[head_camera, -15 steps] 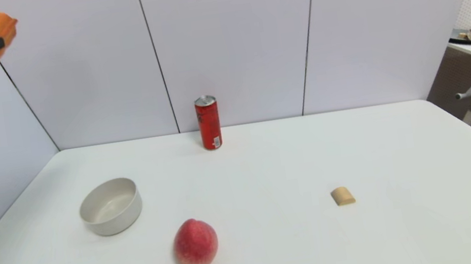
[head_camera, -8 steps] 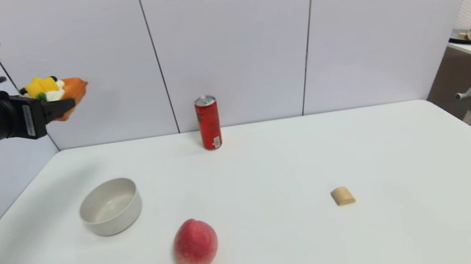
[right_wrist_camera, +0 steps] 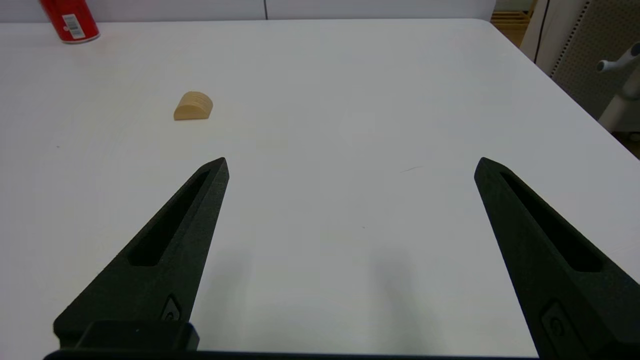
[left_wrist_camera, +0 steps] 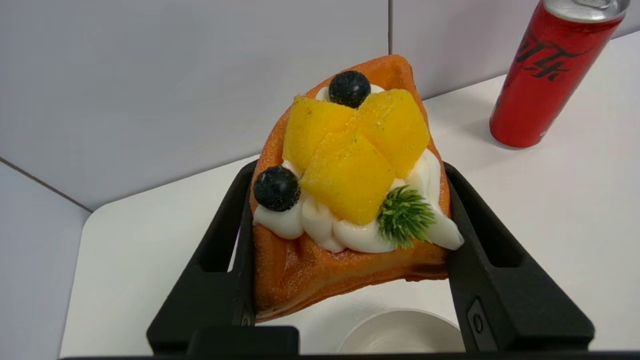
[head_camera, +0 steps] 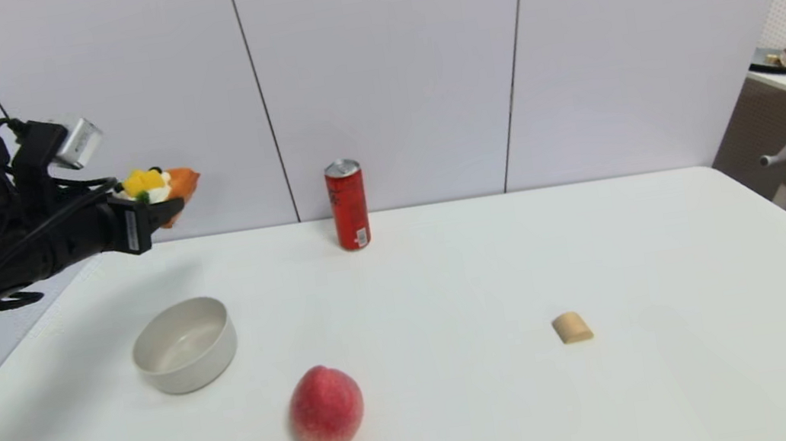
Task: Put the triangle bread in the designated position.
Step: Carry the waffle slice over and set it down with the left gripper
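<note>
Nearest us on the desk (head_camera: 468, 425) lies a peach (head_camera: 326, 408), with a small tan block (head_camera: 572, 327) off to its right. Our right hand (right_wrist_camera: 350, 165) hovers low over bare desk, fingers spread wide apart. Farther back sits a white bowl (head_camera: 185, 345). Above and beyond it, our left hand (left_wrist_camera: 347, 170) is clamped on the triangle bread (left_wrist_camera: 345, 200), held in the air. A red can (head_camera: 348, 204) stands upright at the far edge.
</note>
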